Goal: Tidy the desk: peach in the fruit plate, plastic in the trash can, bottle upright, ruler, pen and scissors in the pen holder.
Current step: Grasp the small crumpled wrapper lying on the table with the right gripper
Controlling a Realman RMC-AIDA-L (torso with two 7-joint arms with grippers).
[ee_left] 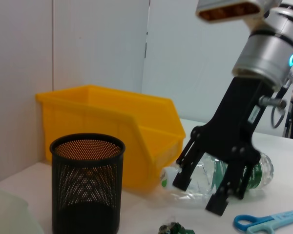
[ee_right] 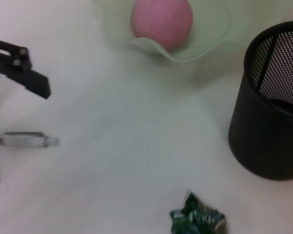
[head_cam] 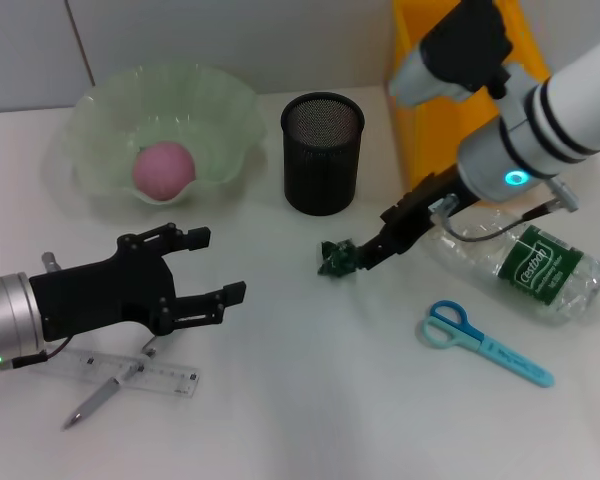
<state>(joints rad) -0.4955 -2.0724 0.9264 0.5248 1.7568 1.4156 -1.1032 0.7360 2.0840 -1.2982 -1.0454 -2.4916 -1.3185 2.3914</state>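
Already the peach [head_cam: 164,168] sits in the fruit plate [head_cam: 220,110], at the desk's [head_cam: 300,400] far left. Just beside the plate stands the pen holder [head_cam: 322,152], upright, and the yellow trash can [head_cam: 435,110] rises behind it to the right, partly hidden by the right arm.

The right gripper [head_cam: 365,250] reaches down toward a crumpled green scrap of plastic [head_cam: 336,259] lying in front of the holder — its fingers are spread, tips just beside the scrap, and the left wrist view shows them above the desk with nothing between them. Behind that gripper the bottle [head_cam: 535,265] lies on its side, green label up. The scissors [head_cam: 485,343] lie flat nearer the front, close to the bottle but apart from it.

The left gripper [head_cam: 210,268] hovers at the front left, fingers wide apart and holding nothing. Just beneath its arm the ruler [head_cam: 145,372] lies flat with the pen [head_cam: 105,393] crossing it — the two touch.
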